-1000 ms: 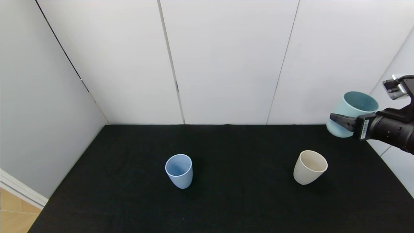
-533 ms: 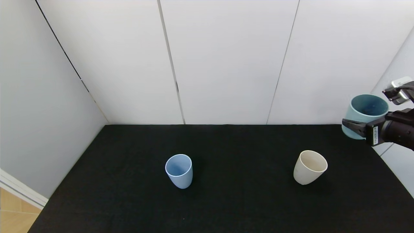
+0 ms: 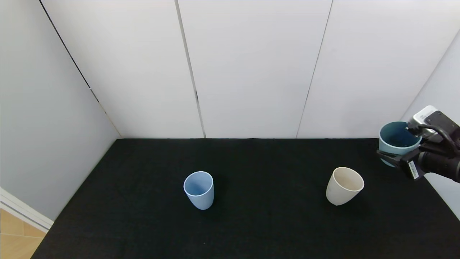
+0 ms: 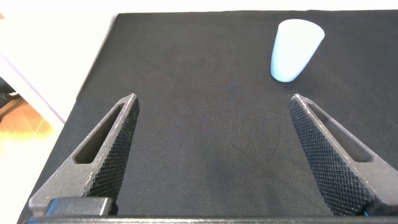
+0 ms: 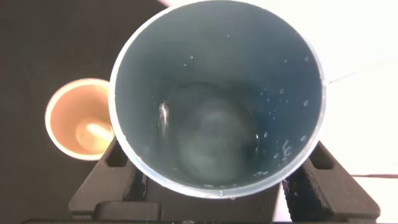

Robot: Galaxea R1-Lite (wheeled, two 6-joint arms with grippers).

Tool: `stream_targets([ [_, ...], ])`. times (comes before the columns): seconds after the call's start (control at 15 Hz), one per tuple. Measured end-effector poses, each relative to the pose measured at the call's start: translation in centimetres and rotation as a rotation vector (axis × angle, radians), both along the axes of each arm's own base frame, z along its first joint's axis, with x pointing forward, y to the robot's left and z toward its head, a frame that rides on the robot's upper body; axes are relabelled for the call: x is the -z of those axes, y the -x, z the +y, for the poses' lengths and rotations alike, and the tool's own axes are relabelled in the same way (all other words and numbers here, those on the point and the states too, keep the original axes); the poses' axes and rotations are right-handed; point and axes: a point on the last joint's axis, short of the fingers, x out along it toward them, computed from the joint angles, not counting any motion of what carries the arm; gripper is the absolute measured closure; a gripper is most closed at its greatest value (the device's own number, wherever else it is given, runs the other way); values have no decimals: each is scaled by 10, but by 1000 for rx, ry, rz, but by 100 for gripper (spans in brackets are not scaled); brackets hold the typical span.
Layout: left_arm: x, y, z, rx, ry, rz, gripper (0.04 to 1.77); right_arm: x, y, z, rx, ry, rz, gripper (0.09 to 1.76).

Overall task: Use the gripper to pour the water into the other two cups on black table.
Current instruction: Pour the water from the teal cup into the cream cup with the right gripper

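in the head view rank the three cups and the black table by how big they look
1. Matte black fabric table, by far.
2-4. Pale blue plastic tumbler, cream-white tumbler and teal-green tumbler, partly hidden in the right gripper, look alike; no ranking.

My desk (image 3: 251,230) wears a matt black cloth with a fine weave. The pale blue cup (image 3: 199,189) and cream cup (image 3: 344,186) look like matt, smooth plastic. The teal cup (image 5: 217,93) glistens inside with droplets. My left tool's fingers (image 4: 106,162) carry rough knurled pads.
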Motion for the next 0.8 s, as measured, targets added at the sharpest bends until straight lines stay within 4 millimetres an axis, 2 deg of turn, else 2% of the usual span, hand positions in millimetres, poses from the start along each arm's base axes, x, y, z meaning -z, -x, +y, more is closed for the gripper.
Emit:
stream_targets([
  [0.47, 0, 0, 0, 0, 0, 0, 9, 12, 1, 10, -62, 63, 37, 65],
  [0.8, 0, 0, 0, 0, 0, 0, 9, 6, -8, 19, -60, 107, 43, 65],
])
